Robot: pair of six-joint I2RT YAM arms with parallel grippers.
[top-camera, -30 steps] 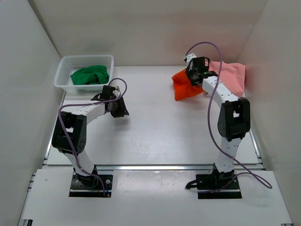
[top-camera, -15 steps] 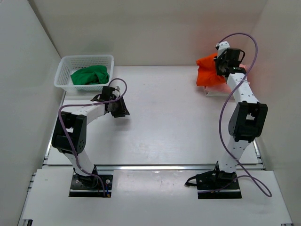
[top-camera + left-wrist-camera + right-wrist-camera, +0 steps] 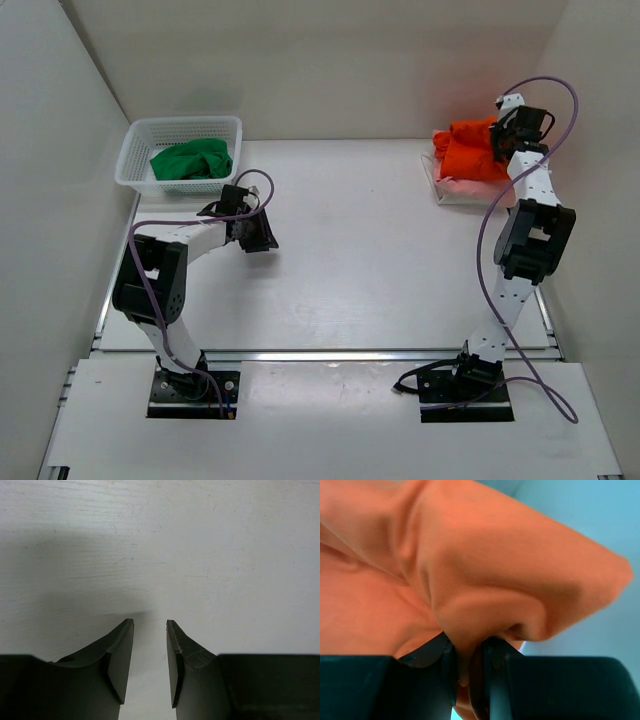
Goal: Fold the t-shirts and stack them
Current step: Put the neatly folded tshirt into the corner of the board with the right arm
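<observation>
Left arm (image 3: 185,240) and right arm (image 3: 530,190): white links, black joints, a looping purple cable (image 3: 479,250) each, black base plates (image 3: 225,400). Left gripper (image 3: 150,621) fingers (image 3: 120,655) dark, wedge-shaped, perhaps matte plastic.

White table (image 3: 340,270), plain white walls (image 3: 330,60) on three sides.

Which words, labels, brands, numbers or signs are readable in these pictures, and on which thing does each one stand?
None: no view shows readable text.
Orange-red t-shirt, green t-shirt: plain cloth, no print.
Basket, table: no label visible.
Left arm, right arm: no marking can be made out.
</observation>
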